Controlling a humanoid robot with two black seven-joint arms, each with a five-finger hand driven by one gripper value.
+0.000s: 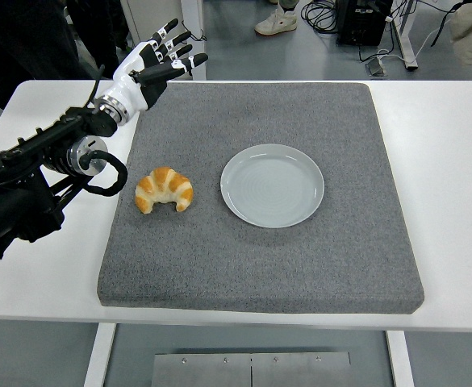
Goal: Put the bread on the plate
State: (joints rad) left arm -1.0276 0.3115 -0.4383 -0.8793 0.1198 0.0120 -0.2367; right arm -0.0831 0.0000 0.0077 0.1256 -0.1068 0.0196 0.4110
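Golden-brown curved croissant (pixel 164 190) on the grey textured mat (pixel 260 266), just left of the round pale-grey plate (pixel 273 185), white-and-black left hand (pixel 156 63) beyond the plate's far left, fingers spread, holding nothing

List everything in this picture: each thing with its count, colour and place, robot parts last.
Croissant: one, golden brown, on the left part of the mat, left of the plate, untouched.
Plate: one, pale grey, empty, near the mat's middle.
Mat: one, dark grey, covering most of the table.
Table: one, white, under the mat.
Shoe: one, white, on the floor beyond the table.
Cables: black, on the floor at the top.
Left robot hand: one, white and black, fingers spread, raised over the mat's far left corner, holding nothing.
Left arm: one, black, entering from the left edge.
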